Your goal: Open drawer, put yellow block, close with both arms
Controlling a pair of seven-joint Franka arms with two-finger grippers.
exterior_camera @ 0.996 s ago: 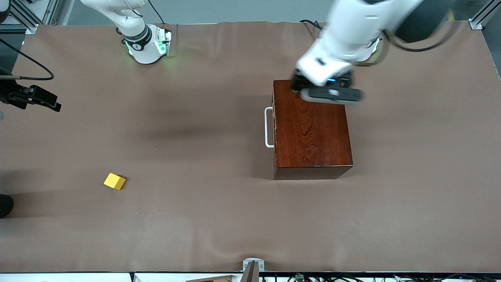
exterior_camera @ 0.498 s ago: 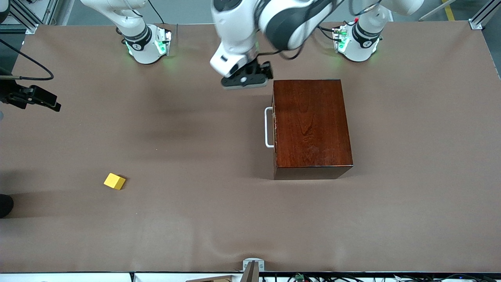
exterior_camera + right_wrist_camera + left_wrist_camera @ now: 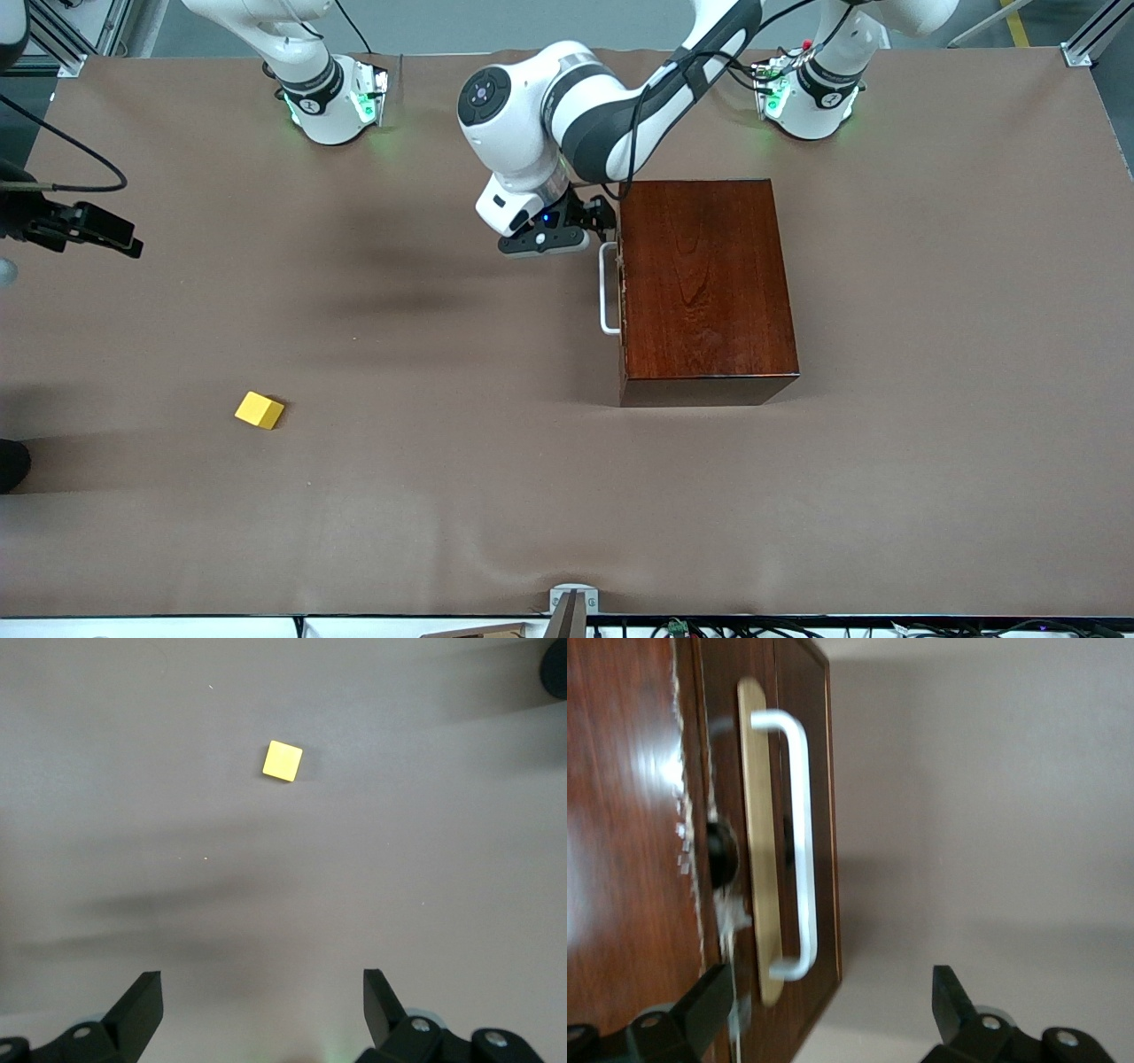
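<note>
The dark mahogany box (image 3: 704, 283) stands toward the left arm's end of the table, and its drawer (image 3: 811, 771) is shut. The white U-shaped handle (image 3: 607, 288) faces the right arm's end and also shows in the left wrist view (image 3: 799, 842). My left gripper (image 3: 571, 232) is open and empty in front of the drawer, by the handle's end that lies farther from the front camera. In its wrist view the left gripper (image 3: 828, 1005) holds nothing. The yellow block (image 3: 259, 410) lies alone toward the right arm's end. My right gripper (image 3: 89, 229) is open and empty, high over the table, and its wrist view (image 3: 261, 1005) shows the block (image 3: 282, 760) far below.
The brown table cover (image 3: 443, 496) is bare between the block and the box. A brass plate (image 3: 757, 859) backs the handle on the drawer front. A dark object (image 3: 11, 465) sits at the table's edge at the right arm's end.
My left arm has swung from over the box's top corner, past the box, and come down in front of the drawer beside the handle. The right gripper has hardly moved.
</note>
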